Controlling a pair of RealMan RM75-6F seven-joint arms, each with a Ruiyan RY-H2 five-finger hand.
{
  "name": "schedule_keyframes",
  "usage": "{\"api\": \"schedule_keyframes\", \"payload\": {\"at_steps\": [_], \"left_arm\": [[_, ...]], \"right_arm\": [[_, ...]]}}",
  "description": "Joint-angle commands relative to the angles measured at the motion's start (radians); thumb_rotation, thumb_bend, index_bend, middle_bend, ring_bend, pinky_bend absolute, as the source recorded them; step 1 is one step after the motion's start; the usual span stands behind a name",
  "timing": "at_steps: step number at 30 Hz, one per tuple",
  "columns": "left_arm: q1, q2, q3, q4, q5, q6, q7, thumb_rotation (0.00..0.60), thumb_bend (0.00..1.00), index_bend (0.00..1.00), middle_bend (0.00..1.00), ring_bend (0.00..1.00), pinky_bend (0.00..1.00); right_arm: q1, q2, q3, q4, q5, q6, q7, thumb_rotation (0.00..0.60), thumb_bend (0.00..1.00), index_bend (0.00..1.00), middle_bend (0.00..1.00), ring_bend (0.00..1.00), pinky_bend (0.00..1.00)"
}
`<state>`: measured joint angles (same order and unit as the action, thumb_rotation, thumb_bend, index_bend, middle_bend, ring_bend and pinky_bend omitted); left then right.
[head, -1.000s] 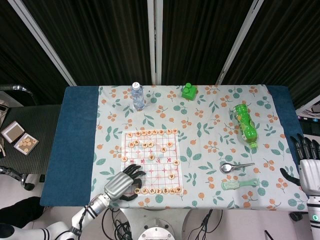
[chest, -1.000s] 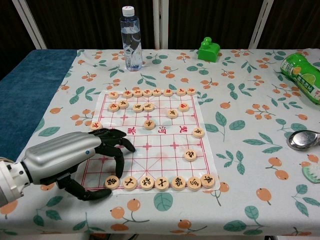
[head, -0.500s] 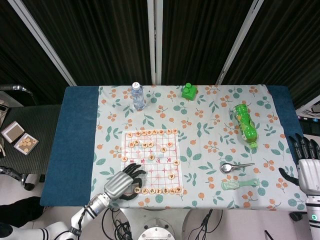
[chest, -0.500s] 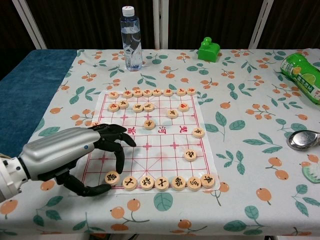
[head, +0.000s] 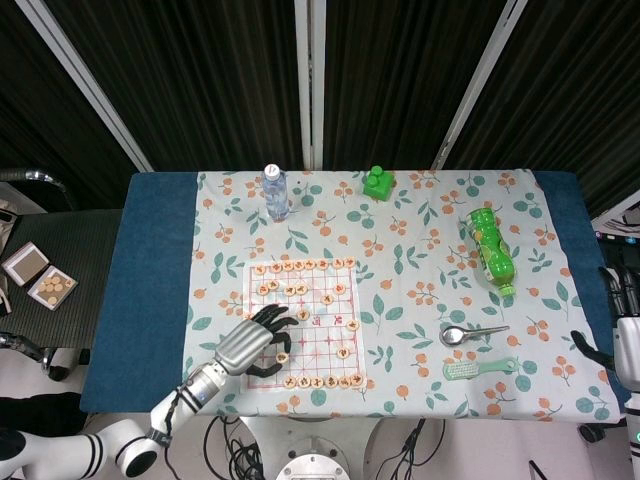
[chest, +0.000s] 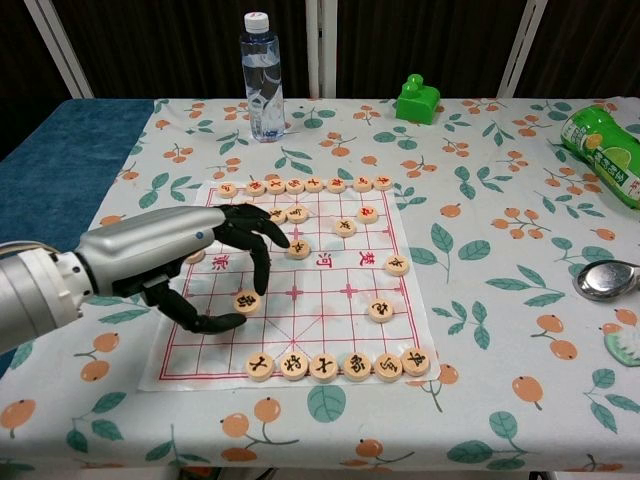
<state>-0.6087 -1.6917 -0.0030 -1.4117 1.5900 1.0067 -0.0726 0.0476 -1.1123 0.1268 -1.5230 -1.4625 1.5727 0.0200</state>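
Chess piece (chest: 247, 300): small round wooden disc, pale tan, dark character on top; held just above the left half of the board, between a fingertip and the thumb tip of the left hand.

Tablecloth (head: 420, 255): soft fabric, pale, printed with orange fruit and green leaves; blue cloth (head: 150, 290) along the left edge.

Chess board (chest: 330, 300): thin white sheet, red grid lines, flat on the tablecloth; rows of like discs along far and near edges.

Left hand (chest: 215, 255): smooth silver back, black jointed fingers (chest: 262, 270) spread and arched over the board, one tip and the thumb pinching the disc; grasps the chess piece.

Right hand (head: 628, 335): at the right table edge, partly cut off, fingers apart, holding nothing.

Green bottle (head: 489, 247): ribbed plastic, lying on its side.

Water bottle (chest: 261, 78): clear plastic, white cap, upright.

Brush (head: 478, 368): mint green, long handle.

Spoon (head: 466, 333): polished metal.

Green block (chest: 418, 99): glossy, studded.
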Motion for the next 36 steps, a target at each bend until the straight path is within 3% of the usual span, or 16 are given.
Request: {"api": "schedule_keyframes", "payload": {"at_steps": [1,9,26,36], "left_arm": [[-0.025,-0.034,-0.012,0.016,-0.009,-0.026,0.006,0.600,0.31,0.50,0.16,0.00,0.01],[-0.069,-0.106,-0.032,0.071,-0.010,-0.047,0.011,0.600,0.31,0.50,0.16,0.00,0.01],[-0.090,-0.137,-0.023,0.153,-0.029,-0.048,-0.029,0.600,0.31,0.50,0.16,0.00,0.01],[-0.099,-0.145,-0.011,0.182,-0.032,-0.055,-0.047,0.600,0.32,0.40,0.16,0.00,0.01]], "right_arm": [[-0.004,0.005,0.005,-0.006,-0.006,0.015,0.005,0.600,0.10,0.00,0.00,0.00,0.00],[-0.013,0.017,0.006,-0.015,-0.010,0.029,0.004,0.600,0.10,0.00,0.00,0.00,0.00],[-0.011,0.012,0.003,-0.006,-0.015,0.020,0.008,0.600,0.10,0.00,0.00,0.00,0.00],[-0.012,0.009,0.006,-0.008,-0.002,0.013,-0.003,0.600,0.12,0.00,0.00,0.00,0.00]]}}
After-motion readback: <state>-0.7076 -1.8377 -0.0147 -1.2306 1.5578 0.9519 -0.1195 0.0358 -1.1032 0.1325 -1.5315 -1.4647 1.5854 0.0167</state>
